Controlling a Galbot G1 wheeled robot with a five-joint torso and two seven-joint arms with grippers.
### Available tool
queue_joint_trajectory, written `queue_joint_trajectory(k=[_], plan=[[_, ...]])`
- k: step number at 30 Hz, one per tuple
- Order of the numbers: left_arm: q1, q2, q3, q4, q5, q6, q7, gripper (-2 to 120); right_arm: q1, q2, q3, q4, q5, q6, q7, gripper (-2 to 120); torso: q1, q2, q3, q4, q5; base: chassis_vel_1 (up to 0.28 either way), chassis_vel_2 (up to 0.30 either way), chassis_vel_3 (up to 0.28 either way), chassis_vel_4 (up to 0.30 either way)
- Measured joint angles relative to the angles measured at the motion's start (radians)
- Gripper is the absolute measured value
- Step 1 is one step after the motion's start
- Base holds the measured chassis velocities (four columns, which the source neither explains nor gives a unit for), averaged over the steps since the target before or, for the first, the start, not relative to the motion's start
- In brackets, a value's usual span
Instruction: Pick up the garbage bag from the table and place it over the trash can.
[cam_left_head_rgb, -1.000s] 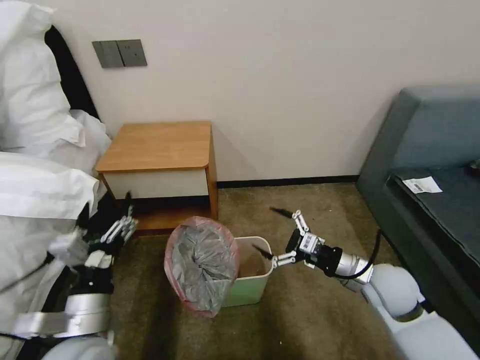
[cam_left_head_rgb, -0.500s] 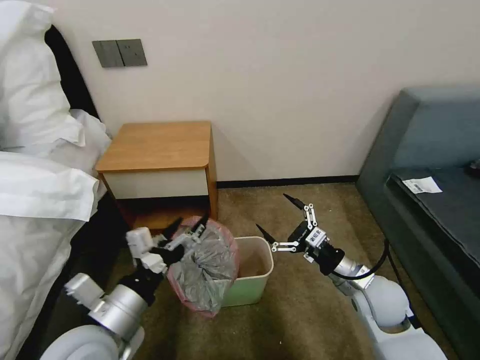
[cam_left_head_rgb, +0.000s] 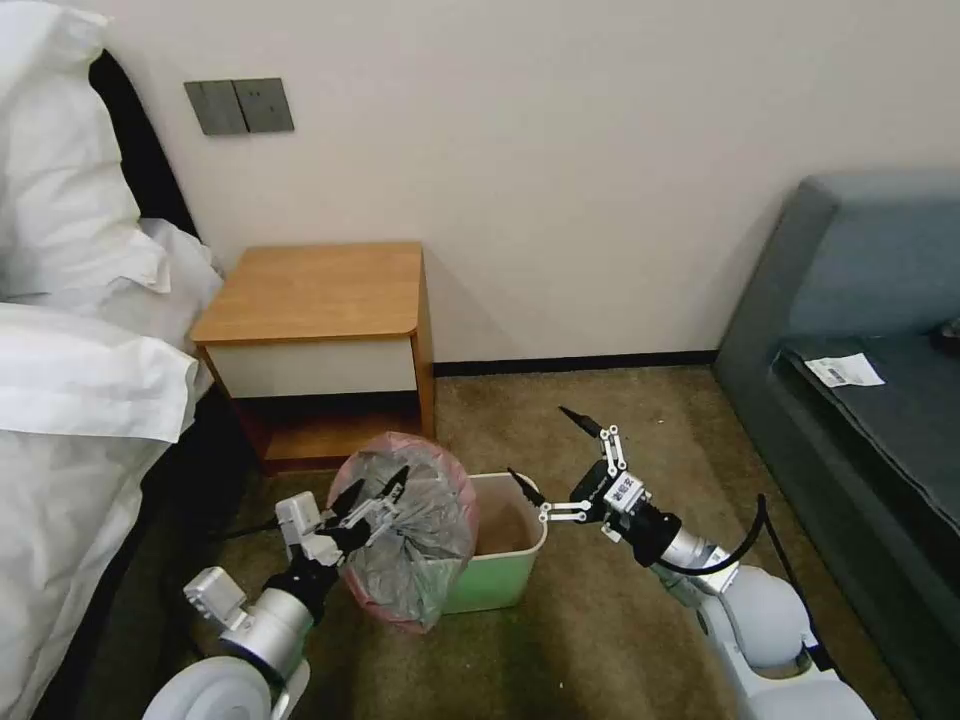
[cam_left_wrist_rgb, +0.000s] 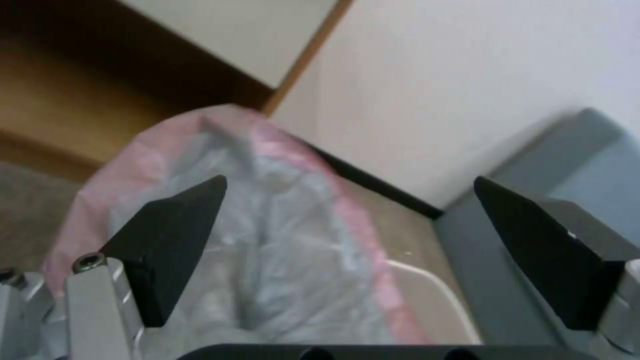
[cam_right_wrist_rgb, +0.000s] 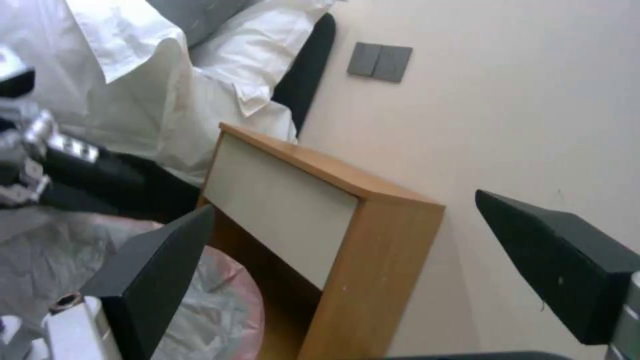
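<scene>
Both claws spread: left claw (cam_left_head_rgb: 372, 488) at garbage bag (cam_left_head_rgb: 415, 530); right claw (cam_left_head_rgb: 555, 462) above trash can (cam_left_head_rgb: 500, 580).

Left wrist view: left gripper (cam_left_wrist_rgb: 347, 220) jaws spread wide, both black tips clear of contact. Garbage bag (cam_left_wrist_rgb: 280, 250) directly ahead, crinkled grey with pink edge, mouth facing camera. Whitish trash can (cam_left_wrist_rgb: 437, 290) rim beside bag. Worktop (cam_left_wrist_rgb: 220, 45) behind: white drawer front, open lower shelf. Wall (cam_left_wrist_rgb: 467, 75) beyond.
</scene>
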Motion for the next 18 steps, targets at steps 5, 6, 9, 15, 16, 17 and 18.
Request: queue_joint_trajectory(k=[5,6,9,15,16,17,18], plan=[[-0.028,-0.023,0.005,0.057,0.024,-0.005,-0.001,93,-0.003,-0.003,0.001,0.006,0.007,0.003,-0.011,100,0.000,0.000,0.000,-0.0001,0.0000,0.000,0.000,0.000,0.000],[-0.033,-0.025,0.005,0.068,0.032,-0.008,-0.002,93,-0.005,-0.003,0.002,0.006,0.008,0.005,-0.014,100,0.000,0.000,0.000,0.0000,0.0000,0.000,0.000,0.000,0.000],[-0.046,-0.029,0.006,0.096,0.058,-0.021,-0.003,93,-0.010,0.000,0.003,0.005,0.009,0.009,-0.023,100,0.000,0.000,0.000,-0.0001,0.0000,0.000,0.000,0.000,0.000],[-0.075,-0.042,0.005,0.142,0.084,-0.033,-0.013,93,-0.017,0.008,0.003,-0.001,0.009,0.016,-0.040,100,0.000,0.000,0.000,-0.0001,0.0000,0.000,0.000,0.000,0.000],[-0.079,-0.044,0.006,0.148,0.089,-0.033,-0.014,93,-0.017,0.008,0.003,-0.001,0.009,0.016,-0.041,100,0.000,0.000,0.000,0.0000,0.0000,0.000,0.000,0.000,0.000],[-0.082,-0.045,0.008,0.153,0.095,-0.032,-0.014,93,-0.017,0.009,0.004,-0.001,0.009,0.016,-0.043,100,0.000,0.000,0.000,-0.0001,0.0000,0.000,0.000,0.000,0.000],[-0.085,-0.046,0.010,0.160,0.103,-0.030,-0.014,91,-0.017,0.009,0.004,-0.001,0.010,0.016,-0.044,100,0.000,0.000,0.000,-0.0001,0.0000,0.000,0.000,0.000,0.000]])
